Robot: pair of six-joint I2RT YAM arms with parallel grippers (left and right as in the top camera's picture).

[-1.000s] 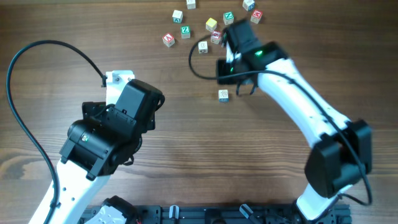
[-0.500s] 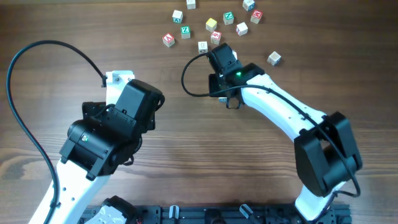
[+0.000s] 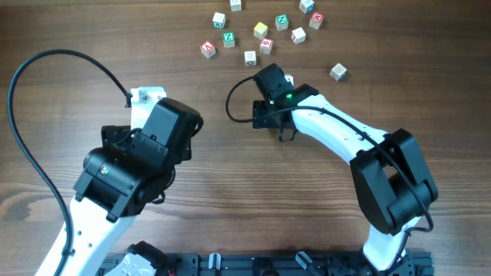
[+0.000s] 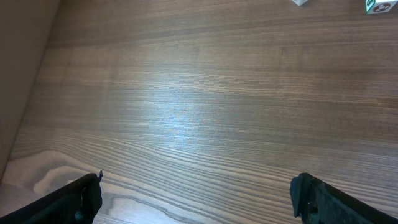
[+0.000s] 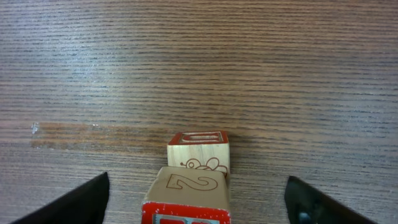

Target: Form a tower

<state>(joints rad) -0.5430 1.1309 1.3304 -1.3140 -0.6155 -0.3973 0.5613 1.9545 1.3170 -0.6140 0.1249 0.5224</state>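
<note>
In the right wrist view a pale cube marked 2 (image 5: 188,182), with a red near face, stands between the wide-apart fingers of my right gripper (image 5: 198,200). Neither finger touches it. Just beyond it, partly covered, is a cube with a red-edged top and a bee picture (image 5: 199,149). I cannot tell whether one rests on the other. Overhead, my right gripper (image 3: 268,115) hangs over that spot and hides the tower. My left gripper (image 4: 196,196) is open over bare wood at the left.
Several loose letter cubes lie along the far edge, among them a red one (image 3: 207,48), a green one (image 3: 228,37) and a yellow one (image 3: 261,29). A single cube (image 3: 337,71) lies right of the right arm. The left arm (image 3: 138,161) fills the near left.
My right gripper moved left and nearer, over the spot where a cube stood mid-table, and its jaws opened wide. The cube at the right came out from under the arm. The left arm stayed still.
</note>
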